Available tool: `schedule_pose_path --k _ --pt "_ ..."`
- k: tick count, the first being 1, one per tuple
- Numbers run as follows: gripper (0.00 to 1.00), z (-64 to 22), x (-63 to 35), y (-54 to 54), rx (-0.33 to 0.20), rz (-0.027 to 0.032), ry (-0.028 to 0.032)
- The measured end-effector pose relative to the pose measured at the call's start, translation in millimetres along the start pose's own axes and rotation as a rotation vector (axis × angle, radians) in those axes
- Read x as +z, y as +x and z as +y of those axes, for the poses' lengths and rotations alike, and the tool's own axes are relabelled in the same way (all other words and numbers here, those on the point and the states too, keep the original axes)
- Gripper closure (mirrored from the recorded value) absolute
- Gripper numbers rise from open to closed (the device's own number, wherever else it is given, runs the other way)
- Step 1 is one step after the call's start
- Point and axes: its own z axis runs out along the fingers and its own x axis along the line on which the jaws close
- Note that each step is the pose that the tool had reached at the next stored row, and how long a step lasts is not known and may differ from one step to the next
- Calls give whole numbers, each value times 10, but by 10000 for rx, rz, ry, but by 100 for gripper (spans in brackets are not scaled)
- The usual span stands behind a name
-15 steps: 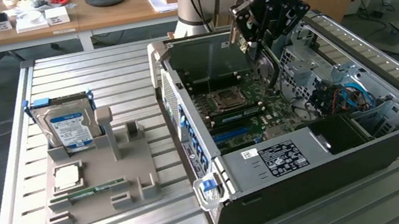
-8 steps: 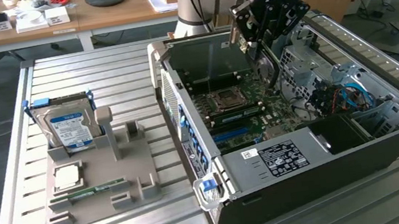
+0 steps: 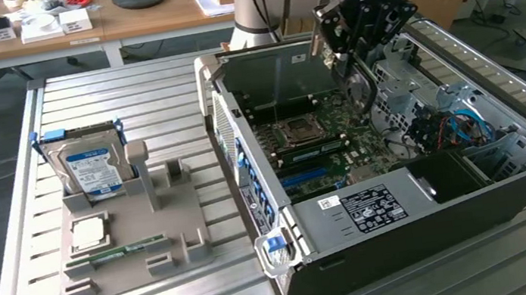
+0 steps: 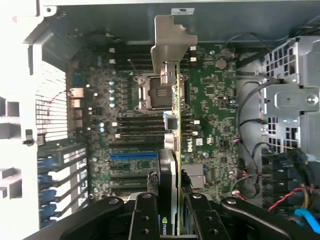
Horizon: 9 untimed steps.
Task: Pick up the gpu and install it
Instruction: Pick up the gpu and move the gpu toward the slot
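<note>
Gripper: the gripper [image 3: 350, 67] hung inside the open top of the computer case [image 3: 409, 250], over the motherboard [image 3: 314, 148].
Fingers: the two black fingers [image 4: 145, 215] were clenched on the gpu [image 4: 176, 150], one on each flat face of the card.
Gpu: it was held edge-on, and in the wrist view it ran as a thin line from the gripper [image 4: 172, 210] out to its grey bracket [image 4: 167, 45], close to the case's rear wall.
Gpu over board: the card passed across part of the CPU socket [image 4: 155, 90] and across the end of the blue slot [image 4: 132, 156]. I could not tell whether its edge touched the board.
Exterior view: the gpu [image 3: 358, 88] showed as a broad dark rounded shape below the fingers.
Case: it lay on its side, open upward, on the slatted metal table [image 3: 113, 91], toward the exterior view's right edge.
Holder: a grey holder [image 3: 131, 233] sat near the table's edge on the exterior view's left, well apart from the case.
On the holder: a silver hard drive [image 3: 92, 166] stood upright at its back; a square chip [image 3: 88, 233] and a green memory stick [image 3: 119, 252] lay nearer its front.
</note>
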Motion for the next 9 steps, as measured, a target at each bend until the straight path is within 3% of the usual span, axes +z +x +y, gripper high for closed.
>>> schedule_pose_path --k 9 --pt "73 20 3 -332 -1 0 -1"
